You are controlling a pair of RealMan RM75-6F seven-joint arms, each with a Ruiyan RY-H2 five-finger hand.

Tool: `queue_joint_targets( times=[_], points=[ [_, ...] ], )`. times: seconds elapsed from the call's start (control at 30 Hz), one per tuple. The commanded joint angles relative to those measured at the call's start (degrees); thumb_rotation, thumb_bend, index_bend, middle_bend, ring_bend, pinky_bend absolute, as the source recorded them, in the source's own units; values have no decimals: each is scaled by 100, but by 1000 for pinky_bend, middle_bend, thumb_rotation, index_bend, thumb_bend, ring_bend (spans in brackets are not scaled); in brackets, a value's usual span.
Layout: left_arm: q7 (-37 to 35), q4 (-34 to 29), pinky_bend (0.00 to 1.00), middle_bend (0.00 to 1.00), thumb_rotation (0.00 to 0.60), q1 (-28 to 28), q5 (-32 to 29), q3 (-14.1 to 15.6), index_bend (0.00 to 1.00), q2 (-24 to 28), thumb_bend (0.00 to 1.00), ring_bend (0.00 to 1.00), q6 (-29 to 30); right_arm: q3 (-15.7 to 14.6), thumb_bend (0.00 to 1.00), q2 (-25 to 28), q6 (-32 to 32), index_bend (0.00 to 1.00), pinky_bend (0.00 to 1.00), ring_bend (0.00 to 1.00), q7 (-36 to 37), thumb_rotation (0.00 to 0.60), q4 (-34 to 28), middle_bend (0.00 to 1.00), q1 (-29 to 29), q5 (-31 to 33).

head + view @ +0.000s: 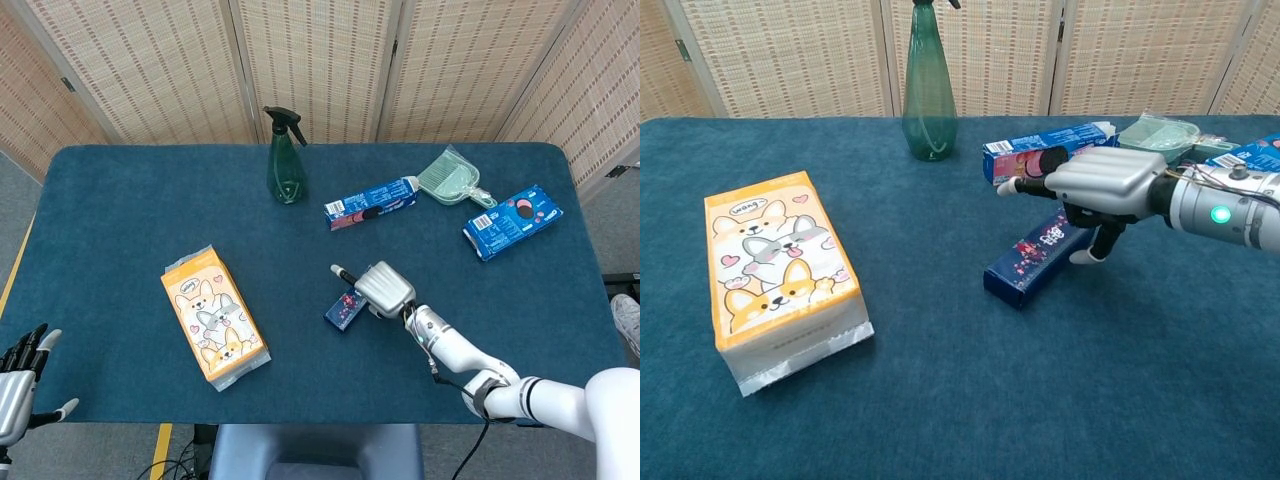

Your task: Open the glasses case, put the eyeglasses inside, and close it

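Right now the blue table (120, 200) carries everything. Largest is the orange corgi pack (775, 275); its small logo is too tiny to read. Your right hand (1102, 188) is over the glasses case (1032, 257), fingers extended, holding nothing, moving away after letting go of it. Your left hand (20, 375) idles spread at the table's edge.

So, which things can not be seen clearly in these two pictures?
- Eyeglasses: in neither view.
- Glasses case: its far end sits behind the right hand in the chest view; contact unclear.
- Left hand: cut by the head view's edge, absent from the chest view.
- Spray bottle: top cut off, chest view.
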Motion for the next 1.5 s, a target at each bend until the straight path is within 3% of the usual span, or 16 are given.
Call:
queue_joint_targets(
  times=[0.03,0.17,0.3,0.47,0.67,0.73,0.9,0.97,1.1,1.2,1.33,1.5],
  points=[
    [-6,7,158,0,600,7,-10,-2,0,8,129,0,11,-19,249,-85,-200,29,897,1000,-180,600,65,1000,70,175],
    [-41,20,158,0,600,33,-34,-4,0,30,130,0,43,37,253,-215,-427,78,897,1000,-459,600,211,1000,196,444],
    [-77,45,158,0,600,57,-51,8,0,28,129,0,53,93,306,-297,-511,283,897,1000,-590,600,277,1000,278,623],
    [-107,71,158,0,600,68,-48,13,0,21,129,0,61,114,366,-368,-565,431,897,1000,-638,600,355,1000,337,754],
    [-135,96,158,0,600,62,-42,6,0,19,130,0,57,94,390,-385,-473,498,897,1000,-611,600,362,1000,322,764],
    [-139,98,158,0,600,56,-35,2,0,12,130,0,54,90,373,-356,-426,481,897,1000,-590,600,328,1000,307,755],
    [-119,94,158,0,600,16,-34,-21,0,-3,129,0,15,68,262,-159,-280,84,897,1000,-513,600,80,1000,229,714],
    [-108,92,158,0,600,-10,-28,-35,0,-8,130,0,-3,55,238,-65,-186,10,897,1000,-509,600,-31,1000,175,701],
    [-91,96,158,0,600,-77,-30,-69,0,-26,130,0,-68,5,227,219,96,0,896,1000,-484,600,-306,972,-32,705],
    [-92,127,158,0,600,-111,-15,-104,0,-58,130,0,-63,-37,225,474,413,0,865,977,-484,600,-532,889,-254,707],
    [-97,169,158,0,600,-176,-31,-160,0,-121,130,0,-97,-89,238,975,1215,0,783,779,-526,600,-1057,680,-775,713],
    [27,162,158,0,600,-261,-52,-231,0,-230,129,0,-125,-235,255,1587,2191,0,558,463,-771,600,-1749,444,-1485,770]
  ],
)
